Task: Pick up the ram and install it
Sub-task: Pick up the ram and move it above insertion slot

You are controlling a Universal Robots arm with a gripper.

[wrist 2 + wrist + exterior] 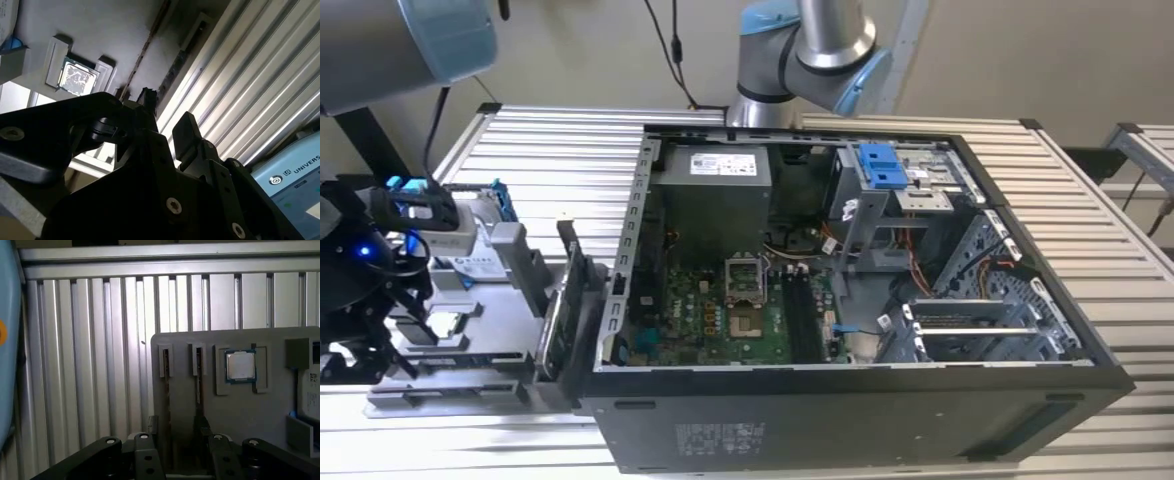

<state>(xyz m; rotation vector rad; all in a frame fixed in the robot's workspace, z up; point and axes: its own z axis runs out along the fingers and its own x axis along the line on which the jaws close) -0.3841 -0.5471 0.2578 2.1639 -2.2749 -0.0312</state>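
Observation:
In the first wrist view, the ram (199,390) shows as a thin dark stick standing on edge in a slot of the grey holder plate (240,415). A second like stick (167,390) stands in the neighbouring slot. My gripper (177,429) hangs just over these slots, its fingers (151,424) spread apart with nothing between them. In the second wrist view the gripper (167,112) is seen from behind, with the ram's thin edge (145,50) beyond it. In the exterior view the gripper (380,320) is over the plate at the far left, outside the computer case (854,420).
A processor chip (240,365) lies in a pocket of the plate beside the slots. A hard drive in a blue frame (447,225) and an upright card (567,300) also stand on the plate. The open case shows its motherboard (720,320) with long black memory slots (803,310).

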